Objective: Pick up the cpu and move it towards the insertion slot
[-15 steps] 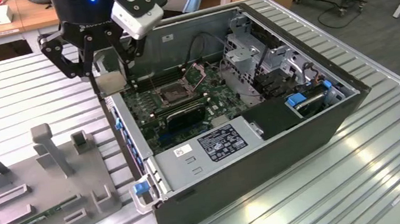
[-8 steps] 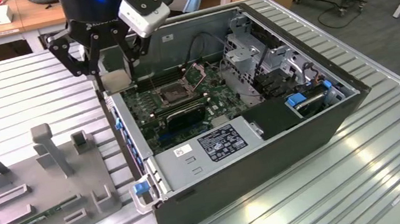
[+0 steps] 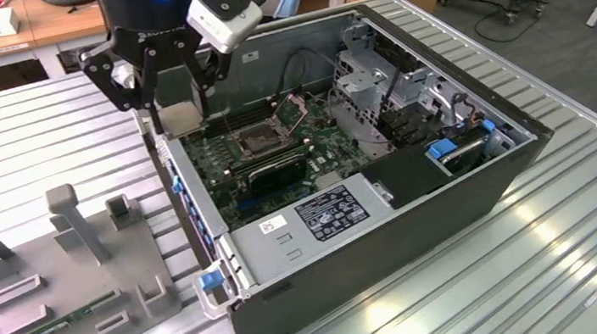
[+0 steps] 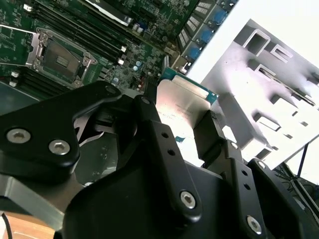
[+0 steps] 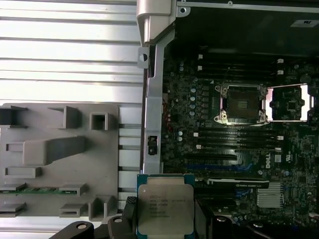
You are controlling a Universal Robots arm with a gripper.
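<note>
The black two-fingered pincer point(image 4: 185, 130) is closed on the cpu point(image 5: 164, 206), a small flat square chip with a shiny silver metal top, gripping it by two opposite edges between its fingers point(image 4: 162, 137). The silver face is visible in both wrist views. In the exterior view the pincer point(image 3: 181, 123) hangs in the air above the rim of the dark grey open computer case point(image 3: 450, 191), at the exterior view's left side of the case, and the chip touches nothing but the fingers. Below and beside it lies the green motherboard point(image 5: 224, 149) with its long narrow black memory slots point(image 5: 234, 135). Further across the board sits the insertion slot point(image 5: 239, 103), a square black socket in a silvery metal frame, empty and well apart from the chip, with its hinged frame point(image 5: 289, 102) folded open beside it. Outside the case, a grey plastic fixture tray point(image 3: 62, 281) holds a long thin green memory stick point(image 3: 67, 322), and both tray and case rest on the ribbed silvery metal worktop point(image 3: 517, 277)
</note>
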